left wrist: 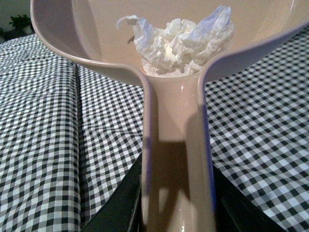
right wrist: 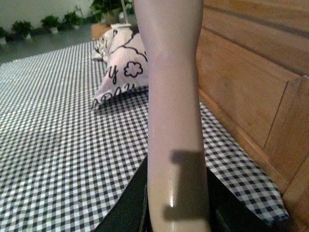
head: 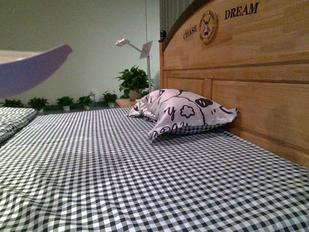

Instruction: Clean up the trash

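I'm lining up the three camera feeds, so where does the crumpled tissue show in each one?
Front view: not in it.
Left wrist view: the tissue lies in the pan of the beige dustpan, just beyond its handle, which the left gripper holds.
Right wrist view: not in it.
Shared landmark: the checked bedsheet.

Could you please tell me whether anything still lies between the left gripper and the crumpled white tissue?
Only the beige plastic dustpan itself: the crumpled white tissue wad already lies inside its scoop, and the left gripper clamps the handle. No bin is visible in any view, so the onward path cannot be judged.
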